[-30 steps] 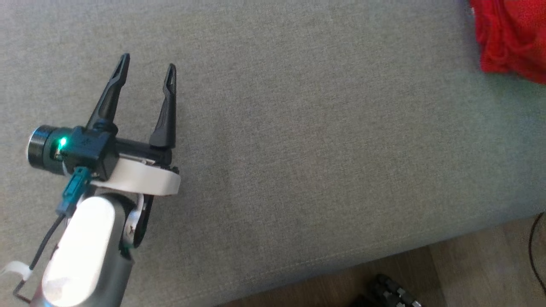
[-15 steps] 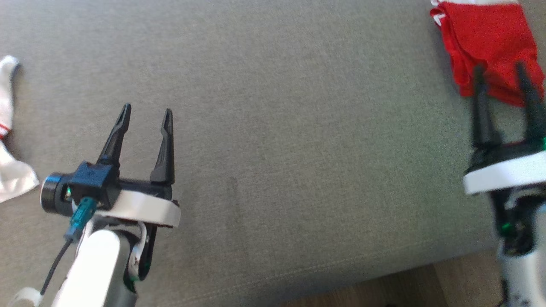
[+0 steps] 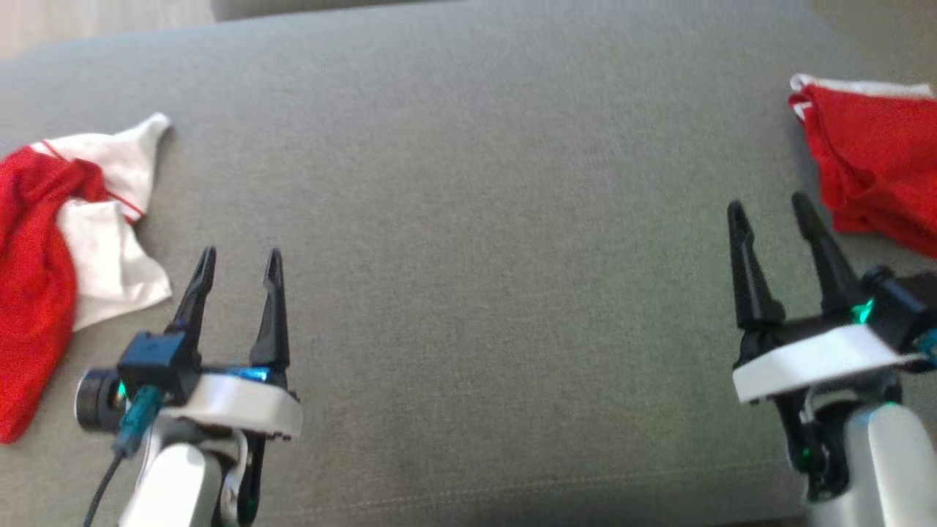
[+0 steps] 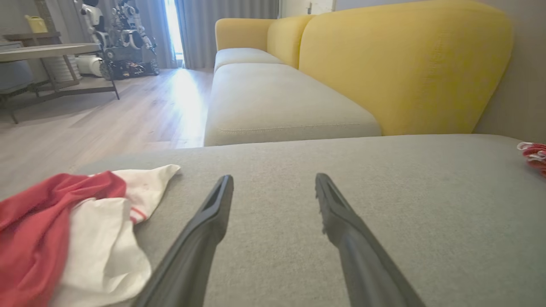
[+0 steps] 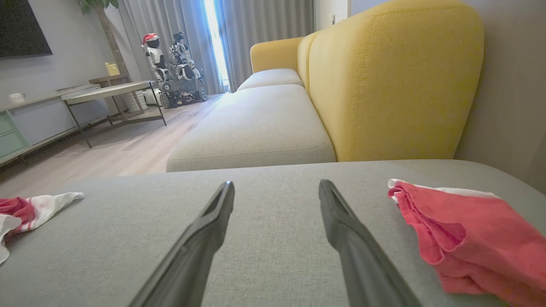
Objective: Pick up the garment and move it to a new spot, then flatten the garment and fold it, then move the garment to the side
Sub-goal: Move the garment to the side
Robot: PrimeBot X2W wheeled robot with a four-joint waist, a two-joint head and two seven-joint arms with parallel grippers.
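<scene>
The L gripper (image 3: pixel 241 255) is hanging low over the grey cushion (image 3: pixel 476 219) w/ its two fingers standing apart & nothing between them. The R gripper (image 3: pixel 767 203) is doing the same on the other side: fingers apart, holding nothing.

The crumpled garment (image 3: pixel 36 293), red & white, is lying in a messy heap at the L end of the cushion. It's prob the one to pick up, since it isn't flat or folded yet. A folded red cloth (image 3: pixel 871 161) is sitting at the far R end, just past the R gripper's tips, & it's looking done already.

The big thing for the next move: the heap is lying to the L of the L gripper, not in front of it. Its long way is running front-to-back, about the same way the fingers are pointing. Its white flap (image 3: pixel 124 285) is sticking out toward the L gripper & is just beside the outer finger, not touching it.

So the L arm is much nearer; the R arm is well apart from the heap, w/ bare cushion between. I'm guessing the L gripper is needing to slide sideways to its L & dip down to pinch that flap.
</scene>
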